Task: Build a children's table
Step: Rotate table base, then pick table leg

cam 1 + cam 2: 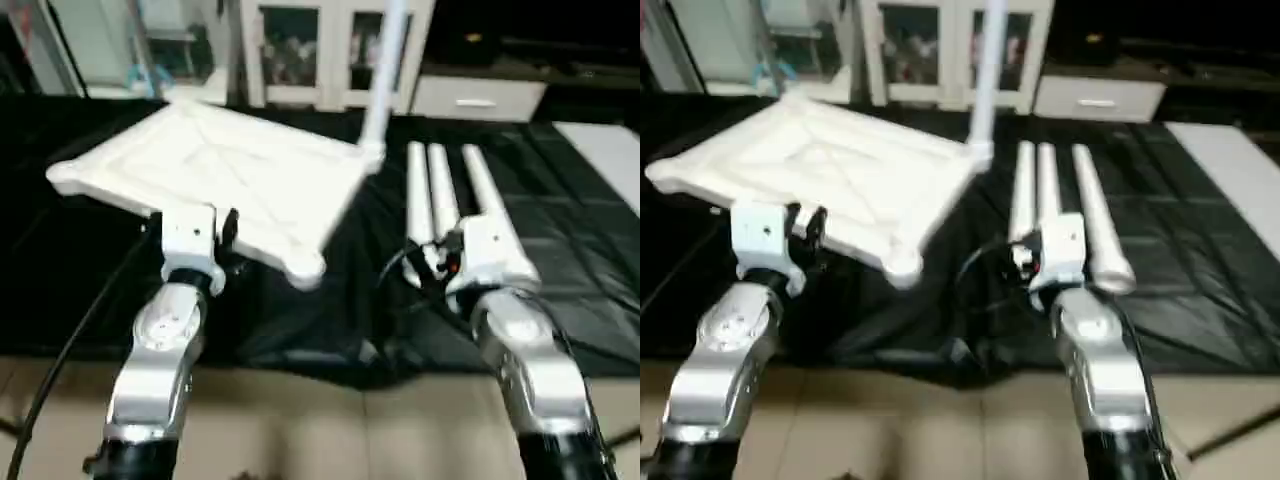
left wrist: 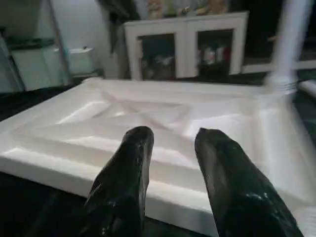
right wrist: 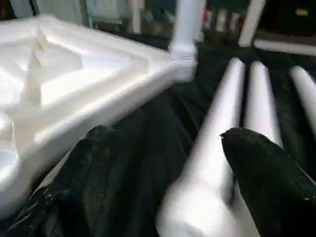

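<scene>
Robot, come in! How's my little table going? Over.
Both grippers open, empty: left gripper, right gripper. Tabletop upside down, one leg fitted. Three loose legs waiting. Nothing blocking.

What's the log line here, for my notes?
tabletop: one leg fitted | three legs loose | left gripper open | right gripper open

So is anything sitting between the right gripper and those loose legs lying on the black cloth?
Nothing visible does. The right gripper is open just short of the three loose legs, the nearest leg's end lying between its fingers. The tabletop lies off to the left.
</scene>
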